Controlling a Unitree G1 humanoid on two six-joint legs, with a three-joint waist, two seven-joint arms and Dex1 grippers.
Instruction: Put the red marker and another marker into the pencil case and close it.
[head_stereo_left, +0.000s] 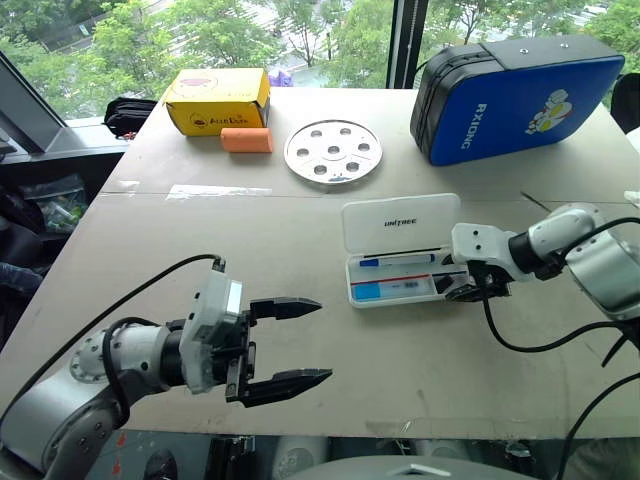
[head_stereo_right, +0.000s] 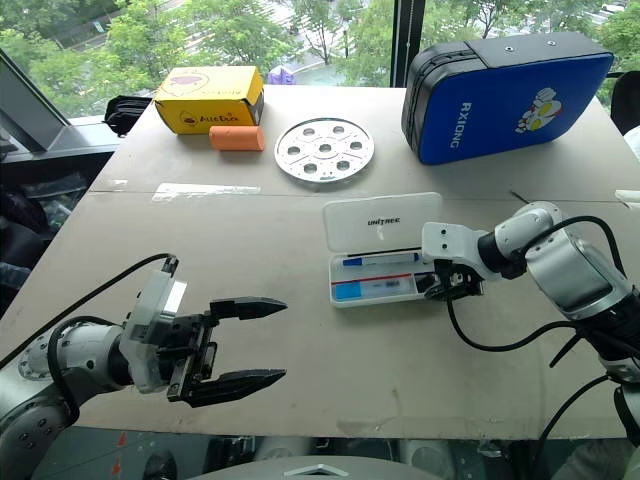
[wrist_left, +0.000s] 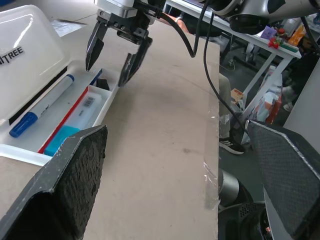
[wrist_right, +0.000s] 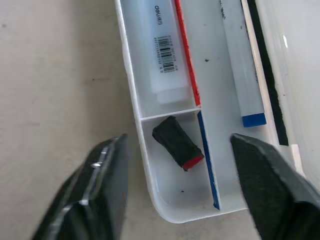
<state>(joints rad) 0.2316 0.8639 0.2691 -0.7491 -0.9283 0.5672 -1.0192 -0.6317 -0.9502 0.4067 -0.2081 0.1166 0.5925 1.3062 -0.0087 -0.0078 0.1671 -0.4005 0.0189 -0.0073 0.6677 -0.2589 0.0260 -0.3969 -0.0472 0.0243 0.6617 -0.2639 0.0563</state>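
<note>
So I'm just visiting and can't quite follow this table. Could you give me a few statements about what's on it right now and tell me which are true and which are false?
1. The pencil case has its lid open. True.
2. The right gripper is clamped on a marker. False: its fingers are apart, just above the case's end, holding nothing.
3. A blue-capped marker lies inside the case. True.
4. The left gripper is shut. False: it is open and holds nothing.
5. The round metal plate lies inside the case. False: it lies on the table beyond it.
</note>
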